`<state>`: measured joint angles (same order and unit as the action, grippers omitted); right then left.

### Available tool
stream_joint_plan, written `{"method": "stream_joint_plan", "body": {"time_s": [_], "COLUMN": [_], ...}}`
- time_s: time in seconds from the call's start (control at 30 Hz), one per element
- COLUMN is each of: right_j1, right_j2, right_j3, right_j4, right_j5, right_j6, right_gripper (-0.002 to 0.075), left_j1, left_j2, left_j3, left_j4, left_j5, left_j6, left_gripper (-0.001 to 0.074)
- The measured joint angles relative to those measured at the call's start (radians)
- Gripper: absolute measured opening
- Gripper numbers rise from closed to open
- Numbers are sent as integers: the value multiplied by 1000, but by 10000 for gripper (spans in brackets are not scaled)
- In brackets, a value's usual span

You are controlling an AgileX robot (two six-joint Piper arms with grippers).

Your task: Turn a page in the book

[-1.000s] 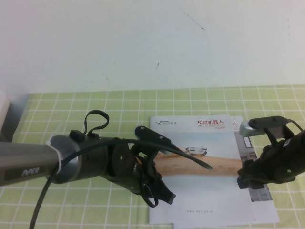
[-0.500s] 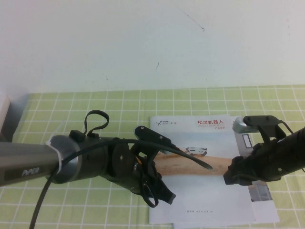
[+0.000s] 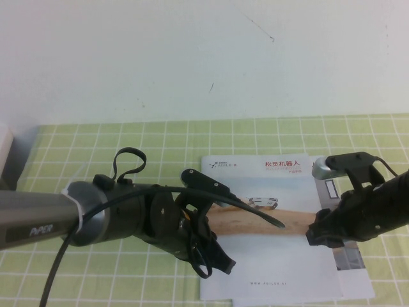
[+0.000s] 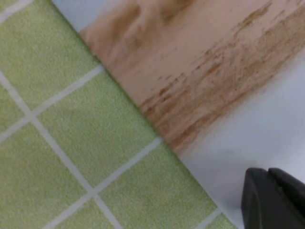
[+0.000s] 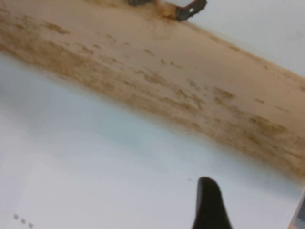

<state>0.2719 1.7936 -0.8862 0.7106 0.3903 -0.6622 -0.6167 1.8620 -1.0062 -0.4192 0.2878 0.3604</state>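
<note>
The book (image 3: 281, 272) lies closed on the green checked cloth, right of centre. Its top page (image 3: 291, 219) is the cover leaf with a tan sand band and a red title, and it lies flat. My left gripper (image 3: 214, 263) rests on the book's left edge, shut with nothing between its fingers (image 4: 267, 200), over the white part of the cover (image 4: 248, 119). My right gripper (image 3: 316, 235) sits at the cover's right edge, low over the sand band (image 5: 157, 76).
A second booklet (image 3: 350, 259) with a grey photo cover sticks out from under the book on the right. The checked cloth (image 3: 128, 141) runs back to a white wall. A pale object (image 3: 5, 150) stands at the far left edge.
My right gripper has slid left over the cover's right edge, then eased back slightly to the right. The left arm and the book have not moved.
</note>
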Motion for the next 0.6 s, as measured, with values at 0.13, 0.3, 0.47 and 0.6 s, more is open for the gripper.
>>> {"method": "stream_joint_plan", "body": {"time_s": [0.13,0.3,0.47,0.6], "right_j1": [0,0,-2,-6], "right_j2": [21,48,54,56], "right_j3": [0,-9,-11,-11], "right_j4": [-2,33,102,142], "right_j5": [-15,-17,-21,-23], "right_j6": [0,2,0,-21], "right_gripper": [414,411,410,409], "left_j1": [0,0,0,0], "left_j2": [0,0,0,0], "left_j3": [0,0,0,0], "left_j4": [0,0,0,0], "left_j5": [0,0,0,0], "left_j6": [0,0,0,0], "left_gripper": [-2,-4,-4,-4]}}
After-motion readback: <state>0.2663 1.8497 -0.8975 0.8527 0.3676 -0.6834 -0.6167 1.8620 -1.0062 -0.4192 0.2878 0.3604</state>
